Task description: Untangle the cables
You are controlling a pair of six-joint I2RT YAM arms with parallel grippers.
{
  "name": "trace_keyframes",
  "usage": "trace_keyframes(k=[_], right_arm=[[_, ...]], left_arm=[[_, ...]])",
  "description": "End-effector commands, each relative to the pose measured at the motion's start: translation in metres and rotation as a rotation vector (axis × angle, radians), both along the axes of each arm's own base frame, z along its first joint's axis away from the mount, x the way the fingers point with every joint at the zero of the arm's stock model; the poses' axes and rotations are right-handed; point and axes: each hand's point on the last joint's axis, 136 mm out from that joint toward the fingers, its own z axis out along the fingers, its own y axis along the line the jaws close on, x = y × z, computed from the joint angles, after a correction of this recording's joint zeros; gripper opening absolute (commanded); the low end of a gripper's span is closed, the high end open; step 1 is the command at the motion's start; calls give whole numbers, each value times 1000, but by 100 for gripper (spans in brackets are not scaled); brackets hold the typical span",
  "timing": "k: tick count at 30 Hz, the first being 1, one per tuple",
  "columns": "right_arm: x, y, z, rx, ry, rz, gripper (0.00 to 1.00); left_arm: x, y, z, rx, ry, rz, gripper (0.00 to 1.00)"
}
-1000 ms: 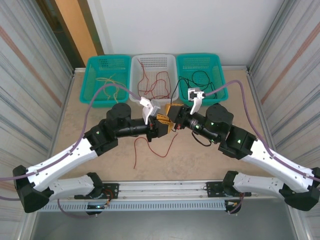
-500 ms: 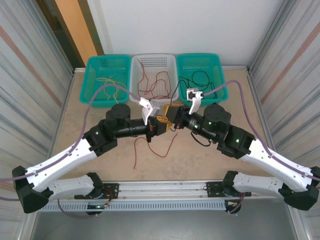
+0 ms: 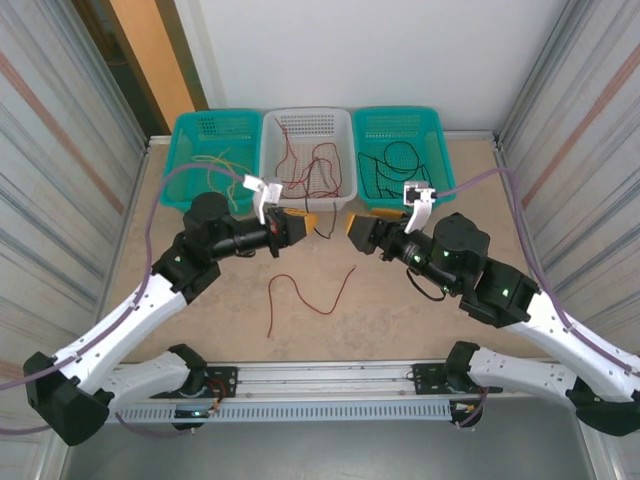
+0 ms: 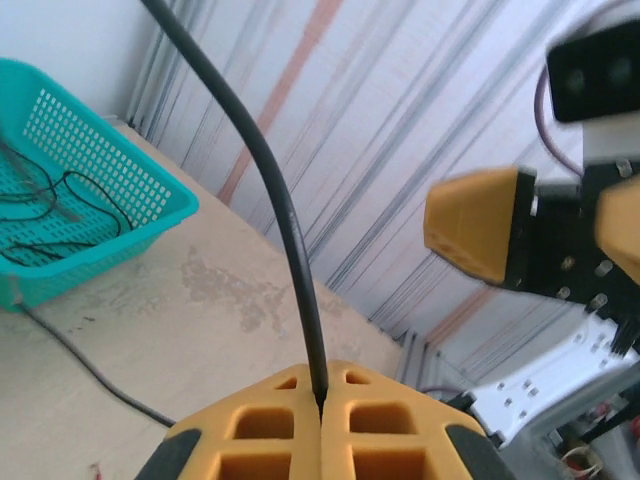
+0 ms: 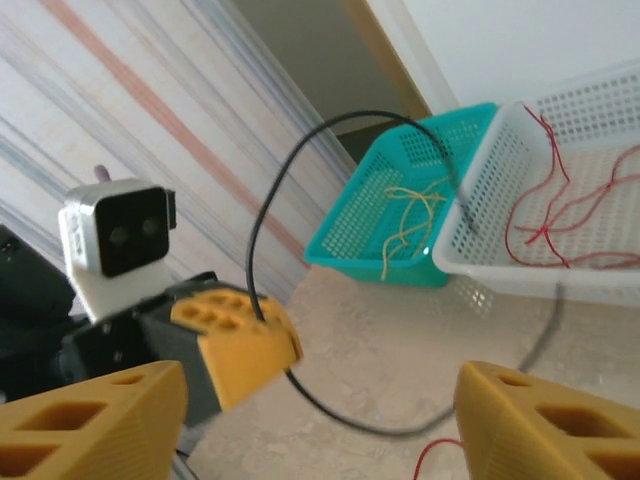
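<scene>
The left gripper (image 3: pixel 298 222) (image 4: pixel 320 410) is fully closed, and its two yellow pads pinch a black cable (image 4: pixel 290 230). The right gripper (image 3: pixel 358 233) (image 5: pixel 320 430) now has its jaws wide apart and holds nothing. One second ago both grippers were pressed together over the middle of the table (image 3: pixel 430 320), only the right one closed on the tangle. Since then they have moved apart: the left one to its own side and a little toward the baskets, the right one to its own side.

From the pads of the left gripper the black cable rises in a long arc. In the right wrist view this arc bends over toward the corner of the white basket (image 3: pixel 345 195). The cable touches only the left gripper.

The red cable (image 3: pixel 310 295) lies loose on the table. It is between the two grippers but nearer to the arm bases, and it is apart from both. Before, it lay there just the same.

Beyond the grippers, other red cables lie in the white basket.
</scene>
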Motion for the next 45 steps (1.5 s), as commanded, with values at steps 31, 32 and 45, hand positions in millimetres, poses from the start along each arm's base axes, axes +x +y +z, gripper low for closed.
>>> trace_keyframes(k=[31,32,45], right_arm=[[-9,63,-48,-293,70,212,26],[-9,63,-49,-295,71,211,24],[0,54,-47,-313,57,151,0]], left_arm=[[-23,-7,37,-126,96,-235,0],[-21,-6,35,-123,97,-228,0],[-1,8,15,-55,134,-55,31]])
